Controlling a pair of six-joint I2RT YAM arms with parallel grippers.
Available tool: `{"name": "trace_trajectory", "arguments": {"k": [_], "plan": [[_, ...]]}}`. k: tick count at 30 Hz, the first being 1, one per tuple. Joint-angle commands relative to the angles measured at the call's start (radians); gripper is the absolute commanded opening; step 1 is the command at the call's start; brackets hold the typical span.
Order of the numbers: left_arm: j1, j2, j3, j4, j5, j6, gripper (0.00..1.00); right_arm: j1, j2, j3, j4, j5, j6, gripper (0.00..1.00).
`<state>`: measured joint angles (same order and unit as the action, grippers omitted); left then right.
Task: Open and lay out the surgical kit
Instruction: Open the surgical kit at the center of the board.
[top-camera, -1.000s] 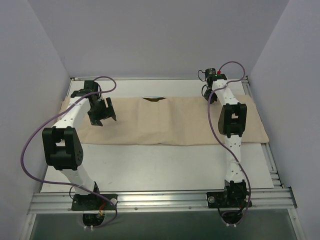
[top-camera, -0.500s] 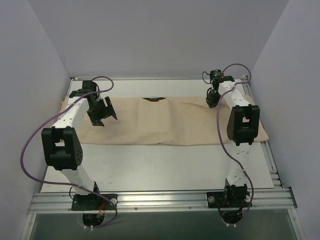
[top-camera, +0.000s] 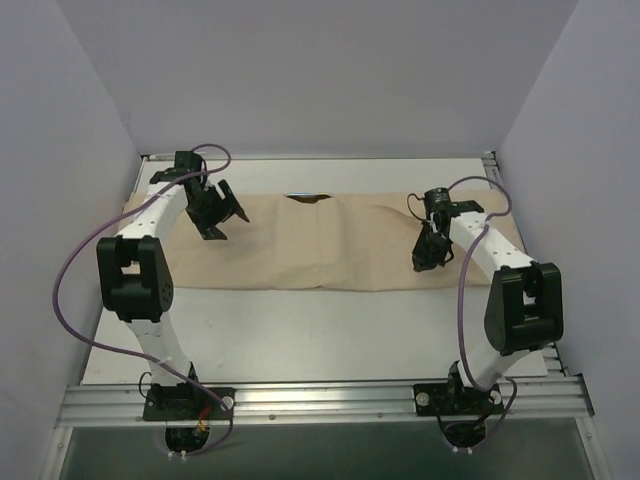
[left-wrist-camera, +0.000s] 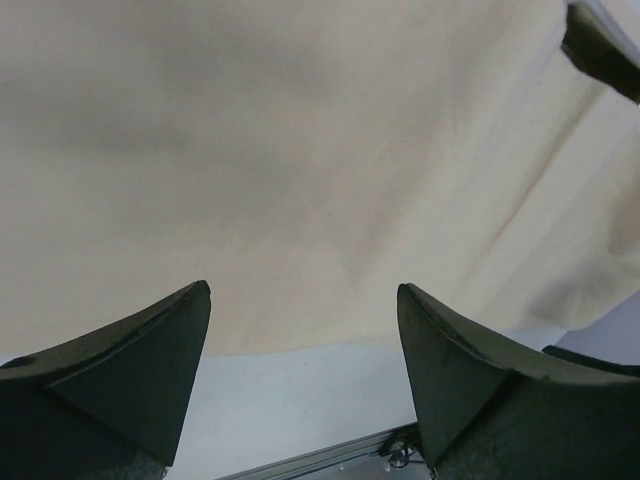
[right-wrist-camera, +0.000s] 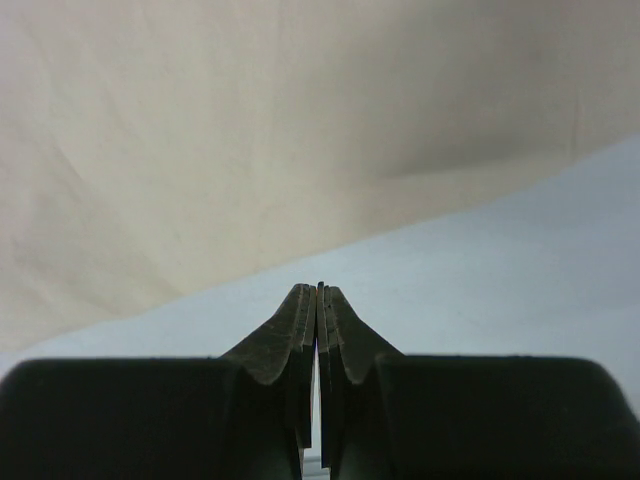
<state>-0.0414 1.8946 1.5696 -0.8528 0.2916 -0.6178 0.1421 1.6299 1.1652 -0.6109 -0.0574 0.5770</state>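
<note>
Hovering above the beige cloth wrap (top-camera: 330, 240) with both arms, gripping nothing on either side. Lies as 1 long, flat-folded strip across the far part of the tabletop (top-camera: 300, 330), running from past the outer side of the left pincer (top-camera: 215, 210) to past the outer side of the right pincer (top-camera: 425, 258).

Left pincer: splayed wide, empty, cloth filling everything beneath and ahead, with the wrap's edge and a sliver of bare tabletop showing between the fingers (left-wrist-camera: 130, 370). Likely kept wide so as to come down over a fold and pinch it.

Right pincer: closed tight, pads (right-wrist-camera: 300, 310) flat together with nothing between, tip poised right at the wrap's near edge, cloth ahead, bare tabletop below. Likely kept shut as a thin wedge for slipping under that edge or nudging it, though only a guess.

Little of the kit's contents on show; the rest presumably bundled inside. Between the 2 pincers, at the far fold, a shiny metal dish or tray peeks out.

Edges: near edge fairly straight, unobstructed between the 2 pincers, easiest to reach. Room: a broad band of bare tabletop nearward of both pincers, good for drawing a flap toward the bases. Tight elsewhere: walls (top-camera: 80, 150) close to the outer side of each pincer and just past the far edge, so little scope for unfolding outward.
</note>
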Motion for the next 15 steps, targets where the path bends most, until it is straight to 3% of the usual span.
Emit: {"name": "trace_trajectory", "arguments": {"k": [1, 3, 5, 7, 11, 15], "plan": [[-0.035, 0.07, 0.118, 0.067, 0.046, -0.088, 0.84, -0.019, -0.113, -0.093, -0.058, -0.058, 0.02, 0.0], [-0.055, 0.106, 0.211, 0.038, 0.044, -0.094, 0.84, -0.051, -0.128, -0.111, 0.003, -0.085, 0.023, 0.0], [-0.072, 0.136, 0.253, 0.0, 0.027, -0.092, 0.84, -0.067, -0.05, -0.058, 0.045, -0.088, 0.029, 0.28], [-0.092, 0.143, 0.277, -0.02, 0.011, -0.082, 0.84, -0.073, 0.03, 0.118, 0.028, -0.023, 0.017, 0.46], [-0.112, 0.129, 0.265, -0.04, -0.04, -0.025, 0.83, -0.088, 0.226, 0.355, 0.004, 0.04, 0.056, 0.64], [-0.114, 0.112, 0.25, -0.06, -0.092, 0.029, 0.83, -0.088, 0.361, 0.52, -0.021, 0.054, 0.156, 0.71]]}}
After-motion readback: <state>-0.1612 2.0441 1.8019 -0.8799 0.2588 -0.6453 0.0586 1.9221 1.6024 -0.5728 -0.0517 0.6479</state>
